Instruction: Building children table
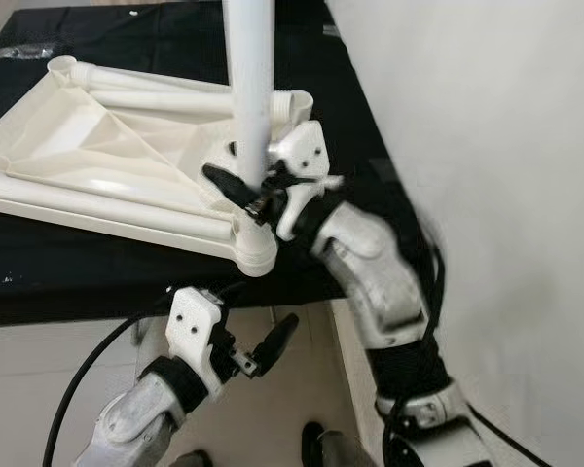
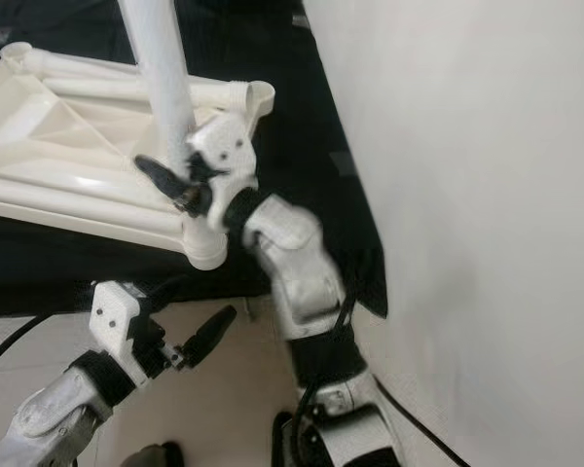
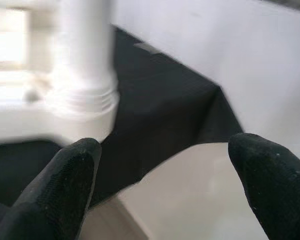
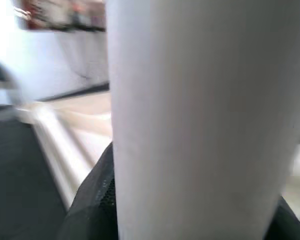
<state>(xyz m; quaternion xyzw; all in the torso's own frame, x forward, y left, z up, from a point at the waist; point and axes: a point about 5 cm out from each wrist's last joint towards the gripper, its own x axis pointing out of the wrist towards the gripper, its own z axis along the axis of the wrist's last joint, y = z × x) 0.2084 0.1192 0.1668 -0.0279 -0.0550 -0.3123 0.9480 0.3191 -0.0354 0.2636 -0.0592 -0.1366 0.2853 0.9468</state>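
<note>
So the white tabletop (image 1: 97, 146) lies upside down on the black-covered counter (image 1: 68, 272). One white leg (image 1: 250, 88) stands in the near corner socket (image 1: 256, 245), right pincer (image 1: 258, 190) clamped round it. Left pincer (image 1: 263, 352) hangs out past the counter edge, wide open, holding nothing. At least two other sockets look unfilled, so I'd say we're early on.

A plain room in a home: a white wall (image 1: 487, 146) right of the right pincer (image 1: 256, 191), a black cloth (image 1: 97, 263) under it, pale floor tiles (image 1: 39, 370) below.
</note>
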